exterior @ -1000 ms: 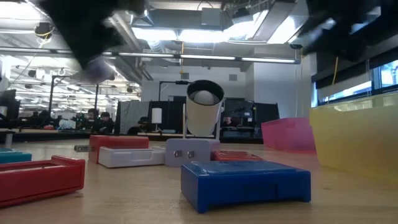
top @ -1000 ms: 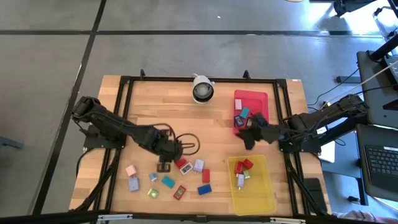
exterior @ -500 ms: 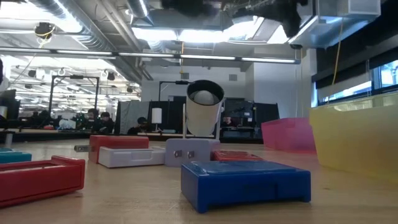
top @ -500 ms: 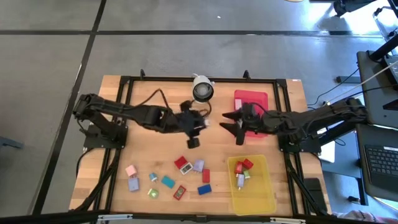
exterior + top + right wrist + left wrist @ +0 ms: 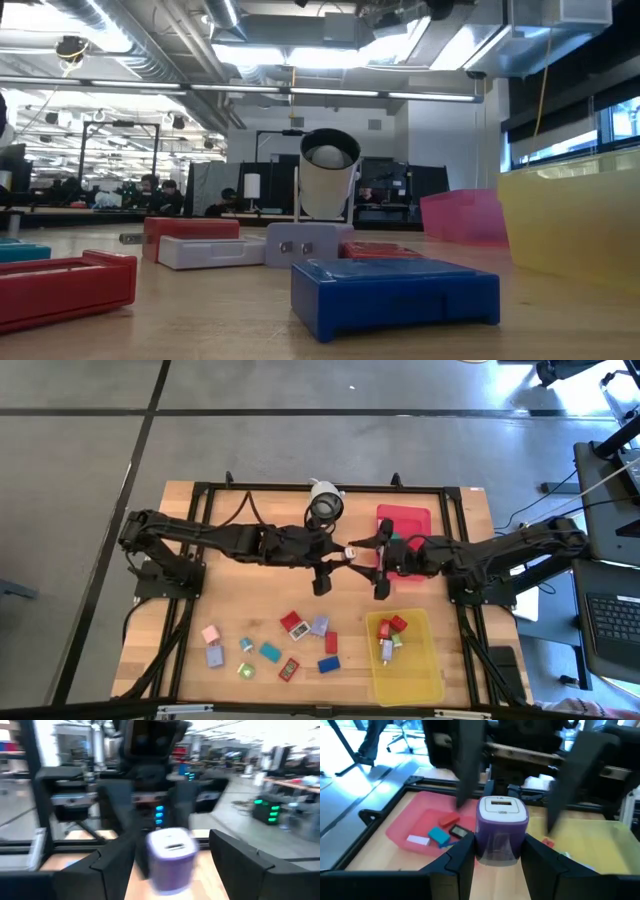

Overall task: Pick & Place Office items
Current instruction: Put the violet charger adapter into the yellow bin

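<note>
- Left gripper [image 5: 335, 556]: fingers [image 5: 451, 865] clenched on a lilac block [image 5: 502, 831] with a white top label; held in the air over the table's middle, just below the white round camera [image 5: 323, 506] as seen from above.
- Right gripper [image 5: 366, 559]: fingers [image 5: 239, 860] spread wide, one on each side of the same lilac block [image 5: 171, 853]; whether they touch it cannot be told. The two grippers meet nose to nose.
- Wooden table [image 5: 240, 600], left and centre front: loose office items, namely a pink block [image 5: 211, 633], a lilac one [image 5: 215, 655], a teal one [image 5: 270, 652], several red ones [image 5: 331, 642] and a blue one [image 5: 328, 664].
- Low view: blue block [image 5: 394, 293] nearest, red block [image 5: 62, 288] to its left, camera behind.
- Red tray [image 5: 403, 520], rear right: a few small blocks inside.
- Yellow tray [image 5: 417, 672], front right: red and pale blocks at its rear end.
</note>
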Controlling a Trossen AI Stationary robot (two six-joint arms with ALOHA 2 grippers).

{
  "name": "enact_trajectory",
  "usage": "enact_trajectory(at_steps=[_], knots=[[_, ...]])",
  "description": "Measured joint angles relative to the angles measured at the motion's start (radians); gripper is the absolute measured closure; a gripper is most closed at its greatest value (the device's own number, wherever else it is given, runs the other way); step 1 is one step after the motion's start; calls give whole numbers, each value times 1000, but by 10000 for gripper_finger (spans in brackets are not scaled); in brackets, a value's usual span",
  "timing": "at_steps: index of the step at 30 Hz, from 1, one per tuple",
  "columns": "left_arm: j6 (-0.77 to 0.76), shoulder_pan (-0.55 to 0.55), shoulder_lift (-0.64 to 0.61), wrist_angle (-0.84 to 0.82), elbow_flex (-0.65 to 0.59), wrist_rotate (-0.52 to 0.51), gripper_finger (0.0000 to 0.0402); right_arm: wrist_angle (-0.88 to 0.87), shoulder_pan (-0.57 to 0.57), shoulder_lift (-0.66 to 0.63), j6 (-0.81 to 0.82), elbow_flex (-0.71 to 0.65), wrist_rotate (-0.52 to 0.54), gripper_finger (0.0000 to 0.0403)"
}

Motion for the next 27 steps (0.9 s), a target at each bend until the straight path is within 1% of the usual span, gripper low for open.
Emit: enact_trajectory(at_steps=[3,5,8,13,20,27], knots=[[21,8,0,37,0,9,272,13,-5,23,41,0,-37,149],[30,15,0,36,-2,32,272,25,-7,40,45,0,-28,149],[20,23,0,23,-2,40,272,54,-7,55,33,0,-13,149],[-3,29,0,11,0,72,272,95,-9,59,29,-2,-27,149],[-11,29,0,9,0,69,272,88,-24,59,35,-2,-29,151],[-55,29,0,-26,1,71,272,53,-31,45,33,-2,-29,172]])
